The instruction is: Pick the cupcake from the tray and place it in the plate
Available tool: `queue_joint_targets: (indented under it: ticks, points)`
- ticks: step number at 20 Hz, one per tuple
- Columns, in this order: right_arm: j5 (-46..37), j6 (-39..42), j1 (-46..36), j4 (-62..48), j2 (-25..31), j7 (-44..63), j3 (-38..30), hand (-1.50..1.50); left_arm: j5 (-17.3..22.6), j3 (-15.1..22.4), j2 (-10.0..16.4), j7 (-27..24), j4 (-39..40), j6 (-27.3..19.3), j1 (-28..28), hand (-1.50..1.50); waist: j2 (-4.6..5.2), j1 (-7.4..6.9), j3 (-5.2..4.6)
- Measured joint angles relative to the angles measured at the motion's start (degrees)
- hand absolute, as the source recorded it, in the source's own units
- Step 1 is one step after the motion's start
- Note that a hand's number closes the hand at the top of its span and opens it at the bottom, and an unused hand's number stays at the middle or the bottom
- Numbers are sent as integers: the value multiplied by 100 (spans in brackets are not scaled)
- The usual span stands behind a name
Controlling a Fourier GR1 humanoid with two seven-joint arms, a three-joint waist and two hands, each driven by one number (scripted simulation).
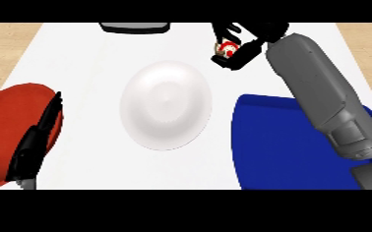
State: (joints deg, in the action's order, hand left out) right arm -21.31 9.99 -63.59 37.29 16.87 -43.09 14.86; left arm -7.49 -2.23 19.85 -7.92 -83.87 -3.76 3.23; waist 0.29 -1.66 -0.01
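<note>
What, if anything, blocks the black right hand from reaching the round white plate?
Likely nothing, so yes: the right hand, curled round the red-topped cupcake, is up-right of the plate, only white counter between.

Counter: we see a white top (87, 64) across most of the view.
Beyond: we see pale wood (15, 37) at both far corners.
Light: we find it soft, even.

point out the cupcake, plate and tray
cupcake (229, 48): head view, on its red and white top
plate (166, 105): head view, on its bare middle
tray (276, 147): head view, on its bare blue floor
</note>
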Motion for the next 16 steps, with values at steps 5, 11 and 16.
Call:
queue_joint_targets:
  ticks: [5, 11, 16]
  points:
    - [-136, 97, -201, 20, -667, 663, 86, 150, -17, -96, 20, 16, 51, 58, -47, 0, -19, 61, -1]
    - [-479, 24, -246, -48, -1357, 1339, 529, 150, -81, -82, -57, 89, -123, 57, 62, 0, -23, 53, -2]
    - [-246, -208, -203, -140, -1587, 1726, 1225, 150, -100, -73, -76, 66, -76, 165, -34, 0, 2, -51, -3]
